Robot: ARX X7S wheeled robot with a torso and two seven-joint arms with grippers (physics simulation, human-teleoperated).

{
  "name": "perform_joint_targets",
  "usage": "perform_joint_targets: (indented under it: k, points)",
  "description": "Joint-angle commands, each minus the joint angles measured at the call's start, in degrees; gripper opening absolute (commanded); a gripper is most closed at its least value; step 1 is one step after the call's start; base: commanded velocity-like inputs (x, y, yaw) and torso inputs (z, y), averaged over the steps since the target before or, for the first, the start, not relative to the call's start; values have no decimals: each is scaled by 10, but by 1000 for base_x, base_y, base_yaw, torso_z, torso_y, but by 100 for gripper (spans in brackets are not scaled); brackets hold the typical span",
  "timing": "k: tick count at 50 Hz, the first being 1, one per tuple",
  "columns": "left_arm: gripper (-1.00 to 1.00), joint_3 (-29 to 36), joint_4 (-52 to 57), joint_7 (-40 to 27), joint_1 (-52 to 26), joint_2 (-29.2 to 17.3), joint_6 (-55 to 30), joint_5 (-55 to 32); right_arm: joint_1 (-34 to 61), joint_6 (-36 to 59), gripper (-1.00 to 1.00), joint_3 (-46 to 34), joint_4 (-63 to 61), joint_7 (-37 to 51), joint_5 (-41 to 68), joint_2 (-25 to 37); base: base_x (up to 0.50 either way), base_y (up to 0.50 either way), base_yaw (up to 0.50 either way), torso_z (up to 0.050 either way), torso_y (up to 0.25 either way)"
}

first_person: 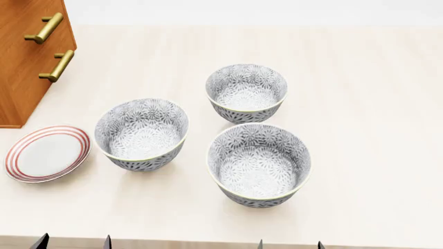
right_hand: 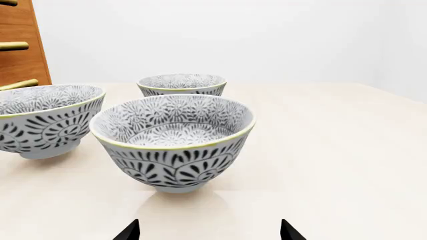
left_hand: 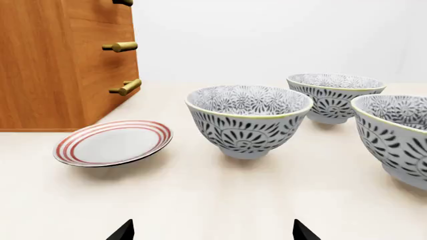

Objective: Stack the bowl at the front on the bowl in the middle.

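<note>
Three alike flower-patterned bowls stand on the table. The bowl at the front (first_person: 260,163) is nearest me, right of centre; the right wrist view shows this bowl (right_hand: 173,142) straight ahead of my right gripper (right_hand: 209,233), apart from it. The bowl in the middle (first_person: 142,134) stands left of it, and in the left wrist view this bowl (left_hand: 248,120) is ahead of my left gripper (left_hand: 213,233). Both grippers are open and empty. In the head view only the tips of the left gripper (first_person: 73,243) and right gripper (first_person: 290,245) show at the near table edge.
A third bowl (first_person: 246,92) stands farthest back. A flat red-ringed white plate (first_person: 47,153) lies at the left, in front of a wooden drawer cabinet (first_person: 28,57) with brass handles. The pale tabletop (first_person: 374,129) runs on to the right.
</note>
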Motion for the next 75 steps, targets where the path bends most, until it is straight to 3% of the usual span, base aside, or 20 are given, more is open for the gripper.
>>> perform_joint_targets:
  k: [1,15,19,26,31,36,43,54,75]
  points:
    - [100,51,-5,-51,-3,-43,6,-43,2,-5,100,-23,5,23,19,19,0,0,0,0,0]
    - [100,56,26,-68,3,-51,-21,-58,-3,23,100,-39,-26,44,39,36,0,0,0,0,0]
    - [100,61,81,-76,-5,-59,-106,-68,-7,94,100,-41,-97,43,55,46,0,0,0,0,0]
    - [100,49,233,-92,-72,-73,-302,-110,44,306,100,-30,-266,55,93,73,0,0,0,0,0]
    - [100,15,320,-103,-212,-79,-487,-171,180,522,100,9,-386,61,149,99,0,0,0,0,0]
    - [100,-8,328,-118,-285,-78,-544,-191,250,581,100,13,-383,71,153,111,0,0,0,0,0]
    - [100,-20,351,-128,-305,-80,-570,-202,286,627,100,22,-406,83,159,116,0,0,0,0,0]
    - [100,-10,344,-131,-295,-87,-550,-197,284,616,100,-12,-396,125,119,123,0,108,0,0,0]
    - [100,0,331,-137,-290,-96,-533,-196,284,605,100,-14,-375,125,130,116,0,328,0,0,0]
